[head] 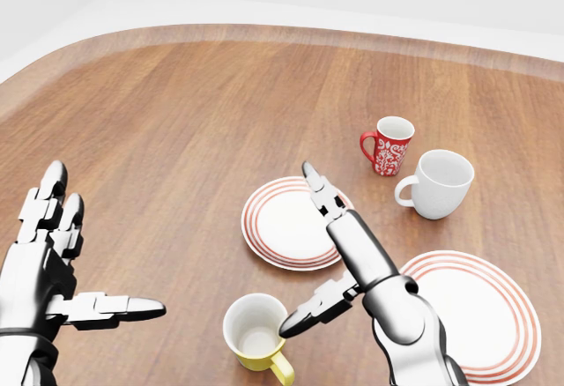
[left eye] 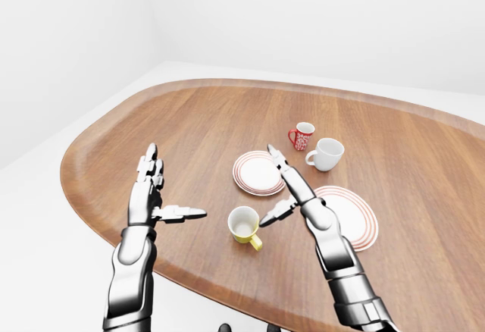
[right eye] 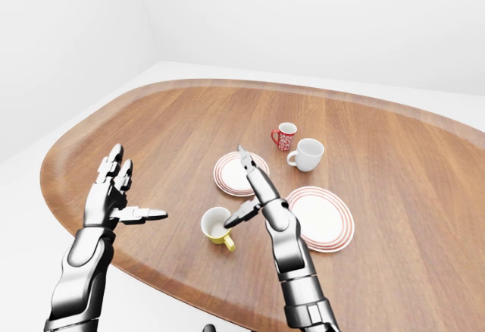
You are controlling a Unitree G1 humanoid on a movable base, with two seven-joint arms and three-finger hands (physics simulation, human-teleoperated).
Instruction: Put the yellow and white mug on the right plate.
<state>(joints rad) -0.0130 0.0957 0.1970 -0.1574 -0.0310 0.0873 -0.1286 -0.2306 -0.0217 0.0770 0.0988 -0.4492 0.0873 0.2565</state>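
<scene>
Yellow and white mug [head: 257,332]: standing upright on the wooden desk [head: 176,139] at the bottom of the head view, handle pointing lower right, nothing gripping it.
Right plate [head: 502,315]: red-ringed, lying flat to the right of the mug with nothing on it, partly covered in the head view by the right forearm.
Right hand [head: 339,254]: spread wide and holding nothing; two fingers are pointing up the view over the other striped plate [head: 286,223], while the thumb is reaching down-left so its tip is hanging just at the mug's rim; whether it is touching cannot be told.
Left hand [head: 57,263]: also opened wide, hovering well to the left of the mug, carrying nothing.
Bystanders: a red patterned mug [head: 388,146] and a plain white mug [head: 441,183] are standing close together above the right plate.
Step in hand: judging by the pose, the right hand is lining up to grasp the mug.
Risk, tipping: the thumb is sitting high at the rim, so a sideways push could topple or slide the mug toward the desk's near edge.
Risk, wrong target: two similar plates are lying near each other, so the mug could end on the nearer one.
Risk, grip: the smooth round wall could be slipping from three fingers if they close off-centre.
</scene>
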